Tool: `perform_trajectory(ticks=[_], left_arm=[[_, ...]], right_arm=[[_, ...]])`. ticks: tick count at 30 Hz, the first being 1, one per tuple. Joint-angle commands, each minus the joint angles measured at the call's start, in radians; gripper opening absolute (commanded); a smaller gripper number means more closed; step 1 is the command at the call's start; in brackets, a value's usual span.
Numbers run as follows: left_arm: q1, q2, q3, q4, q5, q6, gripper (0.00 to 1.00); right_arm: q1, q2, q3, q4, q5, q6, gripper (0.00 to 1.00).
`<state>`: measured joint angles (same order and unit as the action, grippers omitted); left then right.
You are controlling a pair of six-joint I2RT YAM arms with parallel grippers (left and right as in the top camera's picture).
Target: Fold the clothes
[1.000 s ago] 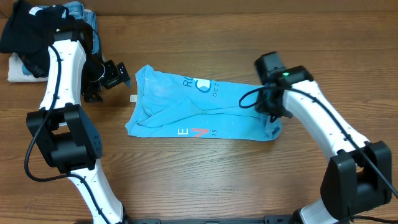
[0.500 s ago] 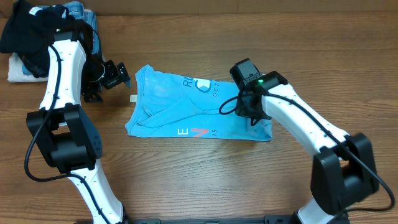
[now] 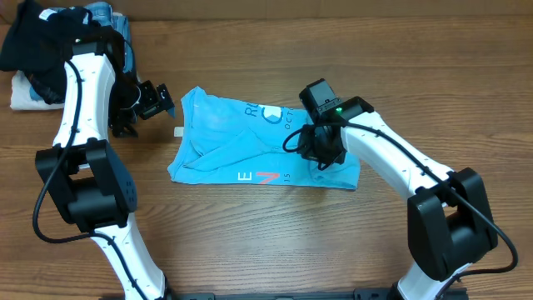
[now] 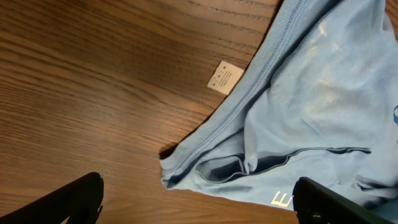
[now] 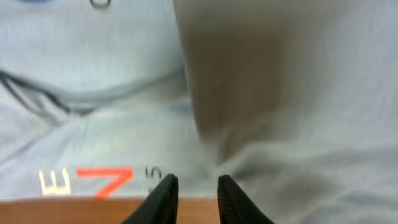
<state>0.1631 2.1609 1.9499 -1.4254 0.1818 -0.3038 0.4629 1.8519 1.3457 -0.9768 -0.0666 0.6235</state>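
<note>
The clothes are a light sky-blue T-shirt point(image 3: 241, 146) lying folded into a strip mid-table, with red-and-white lettering point(image 3: 265, 177) along its near edge. Its right end is folded leftward under my right gripper point(image 3: 321, 152), which hovers low over the cloth. In the right wrist view that gripper point(image 5: 198, 185) stands narrowly open just above the shirt point(image 5: 280, 93), and nothing lies between its fingertips. My left gripper point(image 3: 150, 100) is wide open beside the shirt's left edge. The left wrist view shows its fingers point(image 4: 81, 196) spread over bare wood, with the shirt's hem point(image 4: 249, 93) ahead.
A pile with a black garment point(image 3: 46, 37) and blue denim sits at the table's far-left corner, over a white cloth point(image 3: 25, 96). A small white label point(image 4: 224, 76) lies on the wood by the shirt's hem.
My right arm swept left and carried the shirt's right end over the body, so the shirt is shorter. Its jaws, shut before, have parted a little. The left arm stayed still.
</note>
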Motion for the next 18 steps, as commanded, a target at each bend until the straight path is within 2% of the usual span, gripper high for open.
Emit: perform_trajectory(ticks=[1,3,5,7,10,12,15,18], left_arm=[[-0.007,-0.010,0.001,-0.005,-0.005,0.020,1.00],[-0.007,-0.010,0.001,-0.007,-0.005,0.020,1.00],[-0.007,-0.010,0.001,-0.008,-0.005,0.020,1.00],[-0.007,-0.010,0.001,-0.010,-0.005,0.020,1.00],[-0.007,-0.010,0.001,-0.010,-0.005,0.019,1.00],[-0.007,-0.010,0.001,-0.010,-0.005,0.019,1.00],[-0.008,-0.010,0.001,-0.009,-0.002,0.019,1.00],[-0.015,-0.010,0.001,-0.009,0.002,0.019,1.00]], right_arm=[[-0.028,0.001,0.094,-0.060,-0.024,-0.002,0.28],[-0.057,0.001,0.141,-0.109,0.001,-0.002,0.36],[-0.089,0.001,0.167,-0.135,0.022,-0.003,0.48],[-0.119,0.001,0.168,-0.136,0.024,-0.034,0.49],[-0.158,0.002,0.149,-0.131,0.021,-0.056,0.36],[-0.174,0.006,0.129,-0.124,0.016,-0.076,0.21],[-0.177,0.013,0.082,-0.089,-0.014,-0.100,0.04],[-0.174,0.013,0.007,-0.017,-0.101,-0.100,0.04]])
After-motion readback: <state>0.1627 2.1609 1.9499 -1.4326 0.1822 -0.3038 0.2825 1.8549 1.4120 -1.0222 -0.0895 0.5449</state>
